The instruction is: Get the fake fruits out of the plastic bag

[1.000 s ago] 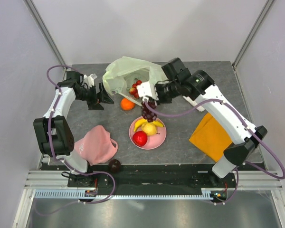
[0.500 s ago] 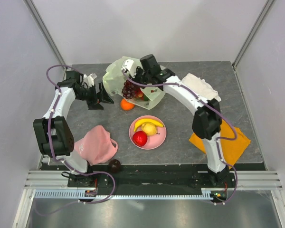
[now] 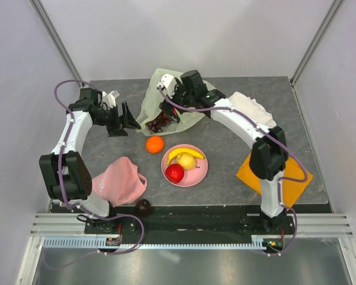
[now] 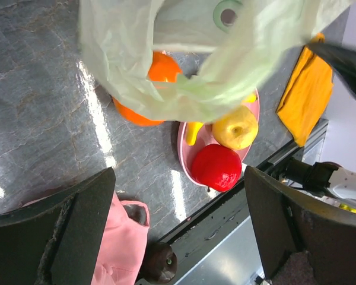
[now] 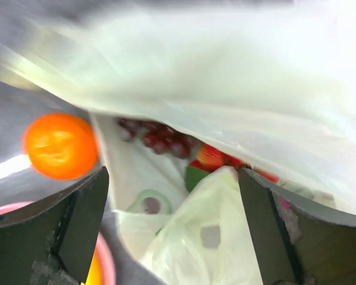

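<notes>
My right gripper (image 3: 167, 108) hovers spread and empty over the plastic bag (image 3: 188, 119) — likely for the orange on the table beside it — my left gripper (image 3: 132, 117) unclenched alongside.

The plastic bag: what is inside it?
Dark grapes and red berries lie just inside the mouth of the bag. Anything deeper is covered by its cloudy, crinkled film.
</notes>
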Motion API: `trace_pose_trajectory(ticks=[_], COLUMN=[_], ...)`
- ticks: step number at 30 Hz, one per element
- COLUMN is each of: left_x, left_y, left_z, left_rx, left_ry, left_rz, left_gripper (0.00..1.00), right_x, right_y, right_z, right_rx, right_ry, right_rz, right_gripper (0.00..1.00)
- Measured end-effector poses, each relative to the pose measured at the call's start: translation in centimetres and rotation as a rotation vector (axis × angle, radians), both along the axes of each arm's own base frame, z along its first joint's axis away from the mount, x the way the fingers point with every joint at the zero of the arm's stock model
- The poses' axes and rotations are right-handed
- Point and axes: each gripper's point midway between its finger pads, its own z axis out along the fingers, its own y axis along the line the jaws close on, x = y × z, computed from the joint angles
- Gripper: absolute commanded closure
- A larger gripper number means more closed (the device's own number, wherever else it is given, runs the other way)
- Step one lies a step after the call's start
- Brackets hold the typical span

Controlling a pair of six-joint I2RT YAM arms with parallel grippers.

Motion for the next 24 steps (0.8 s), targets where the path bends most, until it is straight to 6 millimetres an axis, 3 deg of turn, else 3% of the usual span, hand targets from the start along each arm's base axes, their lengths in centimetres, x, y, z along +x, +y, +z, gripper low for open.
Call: trace_pose_trajectory(ticks=[4,6,7,8,10,13,15,16,20,24], left_x=[0.1,0.4,0.5,0.6,0.6,0.6,0.6,0.5,0.3,-0.3], left_y=[0.6,1.0,1.1,1.3,1.5,1.6,1.6,1.6,1.9,2.0], left_z=[0.7,1.0,1.1,1.1,1.2,1.3,1.5,1.6,2.4,2.7], left_rx=[0.020,0.028,0.031,0.037,0.041,0.042,0.043,0.044,0.047,0.048], left_ry=[-0.027,-0.041,-0.044,-0.047,-0.049,-0.053,-0.060,-0.064,-0.090,-0.103], left_rz=[0.020,0.028,0.032,0.038,0.043,0.046,0.048,0.049,0.058,0.063], left_gripper=[0.04,0.04,0.04,0.04,0.04,0.04,0.04,0.04,0.04,0.04], right_x=[-5.5,-8.3,-9.6,-10.6,-12.6,-14.5,-15.1,-15.2,-13.8,-12.4], right_y=[1.2,2.8,3.7,4.5,6.5,7.9,7.9,7.7,6.7,6.3], right_z=[6.2,7.9,7.9,7.4,4.7,-1.2,-5.6,-6.9,-9.9,-10.0], right_rx=[0.128,0.165,0.165,0.158,0.120,0.026,-0.052,-0.077,-0.152,-0.157], right_ry=[-0.020,-0.021,-0.005,0.014,0.083,0.205,0.288,0.310,0.336,0.317], right_rz=[0.160,0.256,0.300,0.332,0.384,0.403,0.364,0.345,0.196,0.093], right_gripper=[0.02,0.02,0.02,0.02,0.02,0.02,0.02,0.02,0.02,0.02])
